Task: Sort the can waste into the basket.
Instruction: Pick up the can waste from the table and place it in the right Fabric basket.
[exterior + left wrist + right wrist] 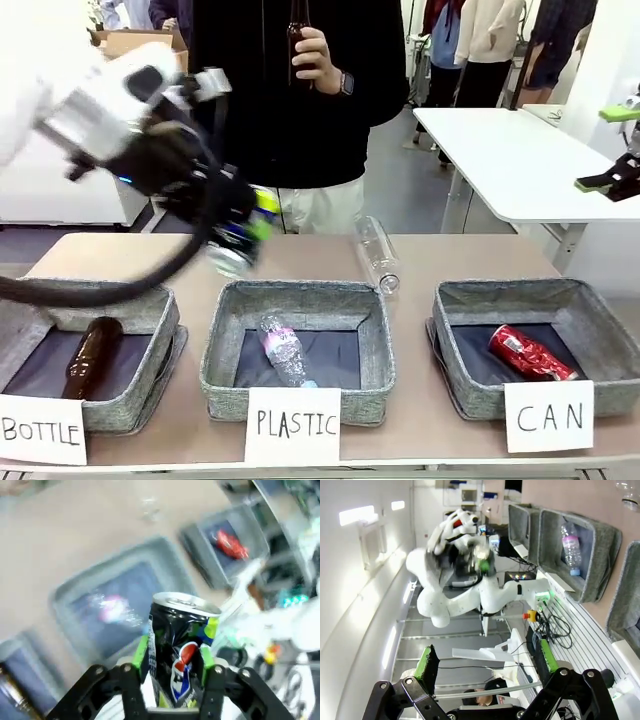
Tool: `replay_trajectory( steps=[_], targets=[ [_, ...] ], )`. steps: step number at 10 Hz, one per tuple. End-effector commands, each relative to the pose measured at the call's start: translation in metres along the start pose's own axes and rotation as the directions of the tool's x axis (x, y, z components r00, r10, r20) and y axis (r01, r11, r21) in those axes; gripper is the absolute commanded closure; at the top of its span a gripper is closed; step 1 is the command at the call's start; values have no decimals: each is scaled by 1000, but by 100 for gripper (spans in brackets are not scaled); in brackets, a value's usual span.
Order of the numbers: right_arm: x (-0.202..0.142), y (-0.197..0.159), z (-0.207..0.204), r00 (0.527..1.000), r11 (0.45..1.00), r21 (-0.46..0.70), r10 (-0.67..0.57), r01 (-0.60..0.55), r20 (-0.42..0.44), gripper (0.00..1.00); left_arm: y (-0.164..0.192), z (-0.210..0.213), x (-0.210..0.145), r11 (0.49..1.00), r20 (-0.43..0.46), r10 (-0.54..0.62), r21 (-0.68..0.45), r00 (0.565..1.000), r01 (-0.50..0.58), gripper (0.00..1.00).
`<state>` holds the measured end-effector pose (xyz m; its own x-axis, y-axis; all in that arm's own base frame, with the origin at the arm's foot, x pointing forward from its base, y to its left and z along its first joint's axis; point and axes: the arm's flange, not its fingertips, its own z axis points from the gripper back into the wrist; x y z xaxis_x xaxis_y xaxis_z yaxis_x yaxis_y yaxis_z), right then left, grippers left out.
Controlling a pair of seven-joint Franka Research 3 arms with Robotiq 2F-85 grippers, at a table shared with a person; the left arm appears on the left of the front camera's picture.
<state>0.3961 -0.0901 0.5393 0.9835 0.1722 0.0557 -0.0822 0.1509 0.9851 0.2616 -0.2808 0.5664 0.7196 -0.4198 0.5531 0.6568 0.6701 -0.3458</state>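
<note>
The left gripper [175, 656] is gripping the black can [181, 640] between its green pads, holding it in the air above the table [320, 258], just behind the PLASTIC basket's [296, 296] left corner. The red can [530, 354] is lying inside the CAN basket [500, 294]. The right gripper [487, 664] is hanging with jaws spread wide, grasping nothing.

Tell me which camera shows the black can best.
The left wrist view: the black can stands close up, silver top and print visible, clamped in the left jaws. The front view shows it motion-blurred; in the right wrist view it is a distant blur.
</note>
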Motion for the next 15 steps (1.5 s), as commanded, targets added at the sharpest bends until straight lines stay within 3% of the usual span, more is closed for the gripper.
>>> replay_trajectory(
  steps=[1, 4, 7, 8, 10, 15],
  targets=[
    [-2, 0, 2, 1000, 1000, -4, 22, -22, -11, 0, -47, -81, 56, 959, -9, -273, -87, 962, 271, 56],
    [-2, 0, 2, 1000, 1000, -4, 22, -22, -11, 0, -114, -210, 100, 862, -28, -481, -197, 877, 466, 56],
    [-2, 0, 2, 1000, 1000, -4, 22, -22, -11, 0, -151, -301, 113, 792, 57, -599, -103, 799, 601, 56],
    [-2, 0, 2, 1000, 1000, -4, 22, -22, -11, 0, -151, -327, 119, 795, 43, -601, -68, 798, 602, 56],
    [-2, 0, 2, 1000, 1000, -4, 22, -22, -11, 0, -154, -314, 114, 772, 272, -625, 75, 732, 632, 56],
    [-2, 0, 2, 1000, 1000, -4, 22, -22, -11, 0, -142, -324, 105, 753, 188, -655, 80, 732, 654, 56]
  ],
)
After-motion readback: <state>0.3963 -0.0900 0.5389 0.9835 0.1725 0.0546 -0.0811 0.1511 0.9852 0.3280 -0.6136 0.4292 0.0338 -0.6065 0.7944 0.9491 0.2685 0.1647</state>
